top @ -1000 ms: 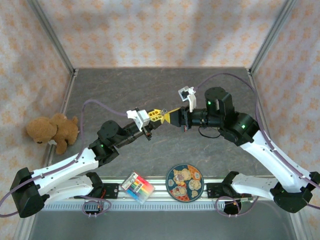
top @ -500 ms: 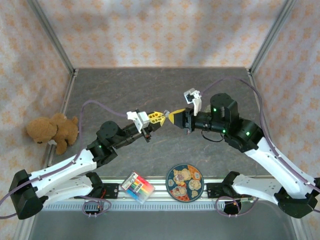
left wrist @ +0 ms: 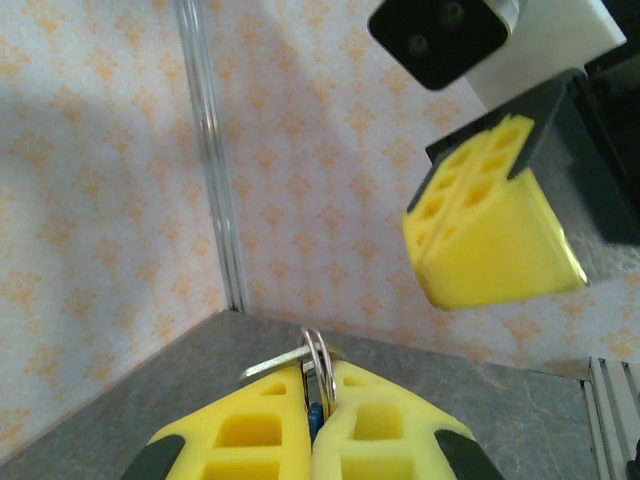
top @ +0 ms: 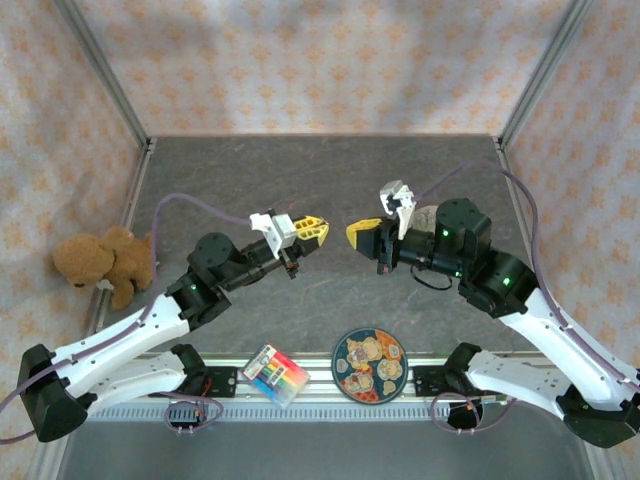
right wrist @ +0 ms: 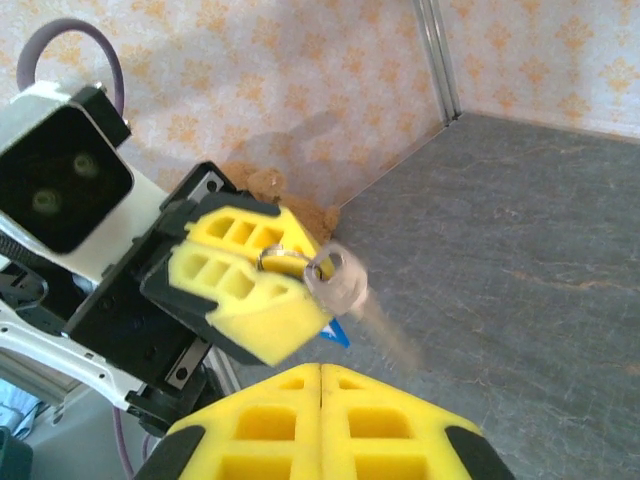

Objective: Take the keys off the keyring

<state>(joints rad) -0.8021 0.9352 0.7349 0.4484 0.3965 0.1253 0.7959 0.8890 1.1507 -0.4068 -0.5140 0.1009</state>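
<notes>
My left gripper is raised above the table and shut on the keyring. A thin metal split ring pokes out between the yellow fingertips, with the blue tag pinched deeper in. The silvery key hangs from the ring to the left. In the right wrist view the key is blurred and dangles off the ring, and the blue tag peeks out below the left gripper. My right gripper faces it a short gap away, shut with nothing between its fingers.
A brown teddy bear lies at the table's left edge. At the front edge a round patterned plate and a colourful crayon box sit by the rail between the arm bases.
My right gripper has pulled back to the right, away from the left gripper, opening a gap between them. The left gripper has risen a little and keeps the ring and key.
</notes>
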